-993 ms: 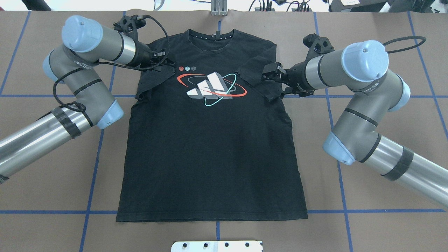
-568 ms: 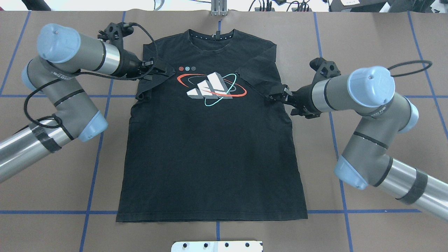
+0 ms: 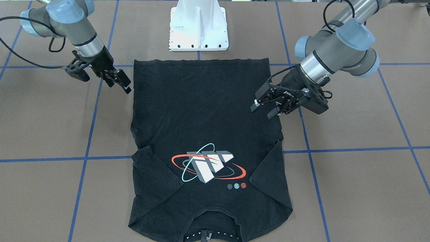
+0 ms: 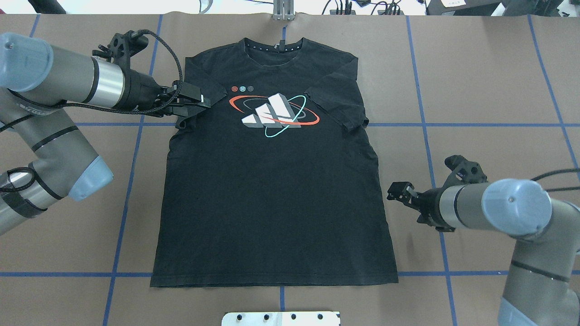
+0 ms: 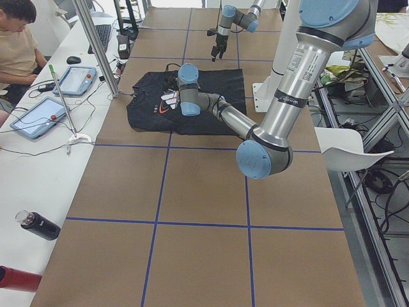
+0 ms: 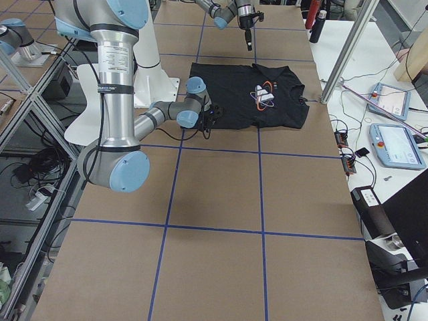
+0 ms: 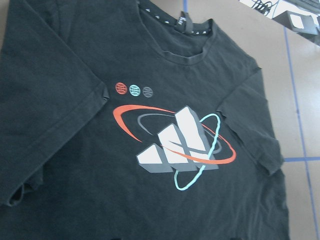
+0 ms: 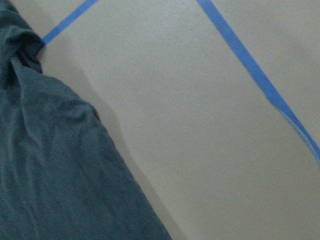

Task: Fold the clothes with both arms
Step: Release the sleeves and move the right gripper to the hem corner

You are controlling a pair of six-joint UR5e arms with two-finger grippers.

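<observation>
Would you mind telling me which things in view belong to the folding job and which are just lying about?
Job in hand: black T-shirt; left gripper and right gripper, both with jaws open.
Just lying about: white pedestal; tablets on the side bench; dark bottle.

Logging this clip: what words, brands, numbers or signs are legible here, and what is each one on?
No text can be read with certainty.
T-shirt chest: no words, only a three-bar logo with red and teal rings, plus three round icons.
Neck label: white marks, too small to read.
Left arm: dark lettering along the tube, too blurred.
Right arm: the same kind of lettering, too blurred.
</observation>
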